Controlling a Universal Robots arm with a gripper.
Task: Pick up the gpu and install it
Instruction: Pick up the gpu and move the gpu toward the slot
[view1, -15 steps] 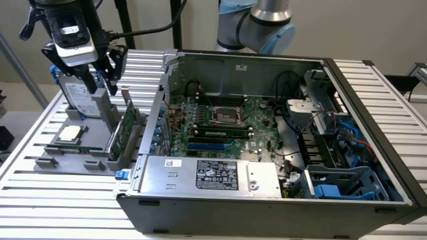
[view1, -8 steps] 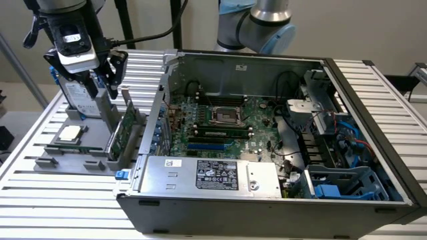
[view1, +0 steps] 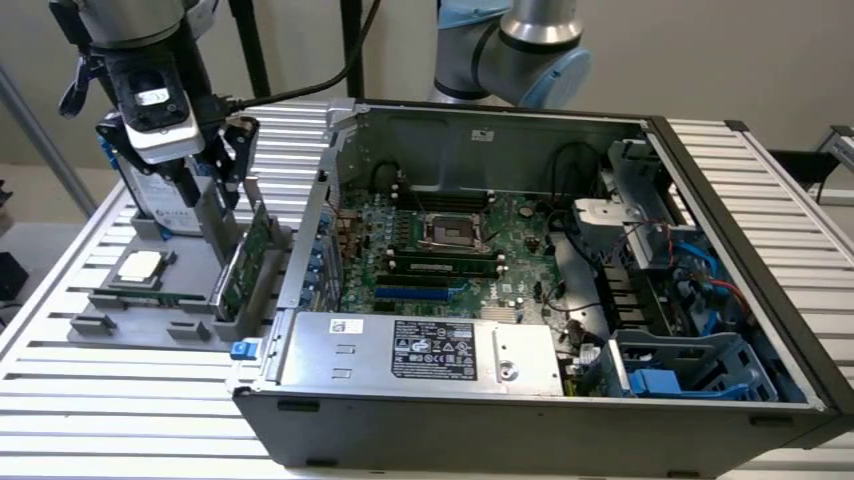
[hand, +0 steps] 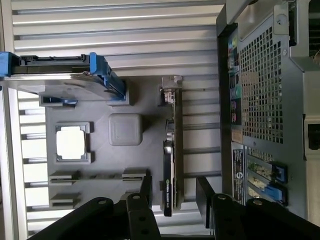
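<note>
The gpu (view1: 248, 256) stands on its long edge in a slot of the grey parts holder (view1: 160, 300), at the exterior view's left of the open computer case (view1: 534, 420). Its green face shows there. In the wrist view the gpu (hand: 173, 150) appears edge-on, with its silver bracket (hand: 171, 86) at the far end. My gripper (view1: 222, 180) hangs just above the card, open. In the wrist view my gripper (hand: 175, 196) has one dark finger (hand: 146, 190) on each side of the card's near end, with a gap on both sides. Nothing is held.
The holder also carries a silver hard drive with blue rails (hand: 60, 75), a square silver CPU chip (hand: 73, 142) and a grey square block (hand: 125, 129). Inside the case lie the motherboard (view1: 454, 245), blue slots (view1: 420, 293) and a power supply (view1: 414, 350). A second arm (view1: 527, 50) stands behind.
</note>
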